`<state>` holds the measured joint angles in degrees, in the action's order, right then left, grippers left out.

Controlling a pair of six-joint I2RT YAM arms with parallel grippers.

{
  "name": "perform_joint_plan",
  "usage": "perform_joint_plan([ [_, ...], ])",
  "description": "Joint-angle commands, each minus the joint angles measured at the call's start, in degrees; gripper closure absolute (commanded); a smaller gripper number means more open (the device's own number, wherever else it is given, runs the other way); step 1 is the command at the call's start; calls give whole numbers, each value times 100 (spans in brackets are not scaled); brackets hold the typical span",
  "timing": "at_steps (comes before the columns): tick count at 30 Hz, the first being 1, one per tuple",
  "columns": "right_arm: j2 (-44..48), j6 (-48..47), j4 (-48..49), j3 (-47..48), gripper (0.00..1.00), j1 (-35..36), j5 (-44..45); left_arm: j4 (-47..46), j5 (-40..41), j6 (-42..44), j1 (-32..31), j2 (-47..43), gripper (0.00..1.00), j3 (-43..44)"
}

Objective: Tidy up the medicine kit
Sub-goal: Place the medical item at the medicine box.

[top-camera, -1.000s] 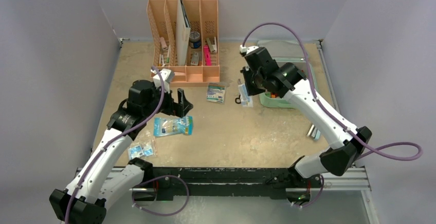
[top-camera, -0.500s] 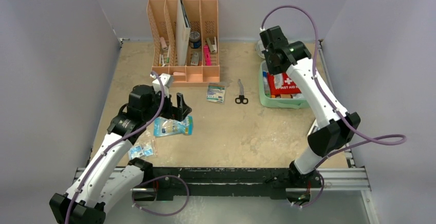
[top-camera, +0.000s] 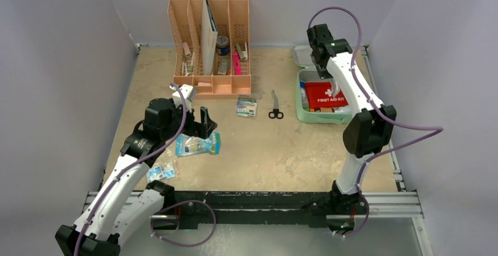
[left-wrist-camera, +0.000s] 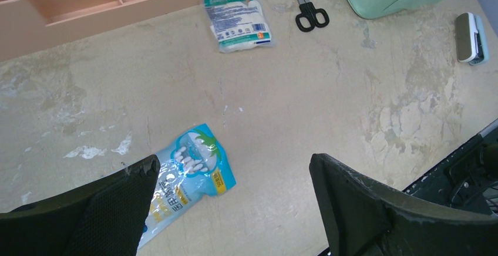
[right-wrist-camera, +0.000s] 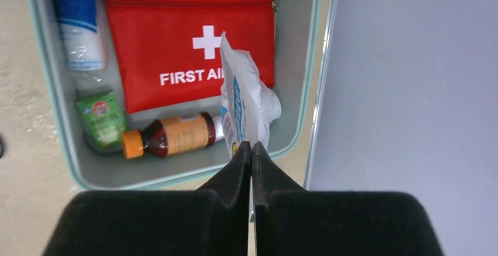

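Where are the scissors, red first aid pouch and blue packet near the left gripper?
scissors (top-camera: 275, 104), top view, near the pivot.
red first aid pouch (right-wrist-camera: 176, 44), right wrist view, fabric left of the cross.
blue packet (left-wrist-camera: 191, 171), left wrist view, printed front.

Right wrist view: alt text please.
The right gripper is shut on a clear packet over the open medicine kit. Inside lie a red first-aid pouch, a brown bottle, a green sachet and a blue-white tube.
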<state>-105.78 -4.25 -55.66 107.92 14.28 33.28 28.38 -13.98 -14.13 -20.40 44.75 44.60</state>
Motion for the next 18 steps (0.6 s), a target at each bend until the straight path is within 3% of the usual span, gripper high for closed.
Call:
perform_joint_plan([
  [1, -219, -301, 262, 293, 100, -298, 162, -63, 123, 134, -34, -66, 2, -4],
  [18, -1315, -1019, 853, 521, 100, -906, 651, -10, 255, 181, -34, -52, 2, -4],
])
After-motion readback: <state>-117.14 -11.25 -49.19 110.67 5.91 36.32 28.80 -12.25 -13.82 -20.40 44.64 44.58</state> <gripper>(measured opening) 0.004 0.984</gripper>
